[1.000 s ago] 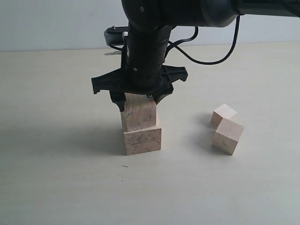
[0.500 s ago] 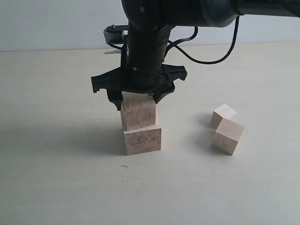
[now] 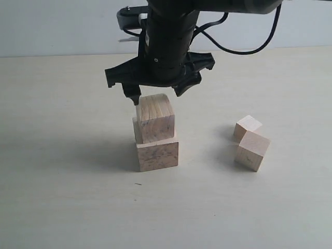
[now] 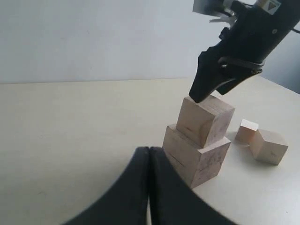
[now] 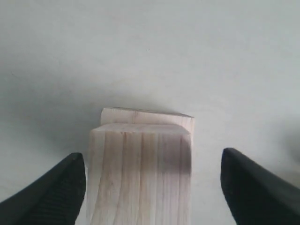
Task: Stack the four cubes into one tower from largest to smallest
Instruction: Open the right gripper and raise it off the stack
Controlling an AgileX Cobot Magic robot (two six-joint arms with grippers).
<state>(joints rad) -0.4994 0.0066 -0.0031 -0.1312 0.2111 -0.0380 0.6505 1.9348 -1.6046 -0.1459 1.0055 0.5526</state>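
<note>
Closest to you in the left wrist view, the left end effector (image 4: 149,185) is clenched, its two dark fingers pressed flat together with nothing between them; the exterior view leaves it out altogether. Past it, the largest cube (image 4: 196,159) sits on the pale surface (image 4: 70,140) with the second cube (image 4: 206,121) on top. This angle shows you the upper one turned a little against the lower, so a strip of the lower top face lies bare. The right wrist view looks down on that pair. There the right end effector (image 5: 152,187) is released, with a ribbed finger (image 5: 51,194) out to each side of the second cube. The grain on that cube's top face runs crosswise to the line between the fingers. The exterior view shows this end effector just above the stack, one fingertip close by the upper cube's top corner; you cannot tell whether they touch. Dark mottling marks the largest cube's front. Well apart to the right, the third cube (image 3: 252,151) stands corner-on, just in front of the smallest cube (image 3: 247,126). Farther back, a black cable (image 3: 244,52) loops off the arm.
</note>
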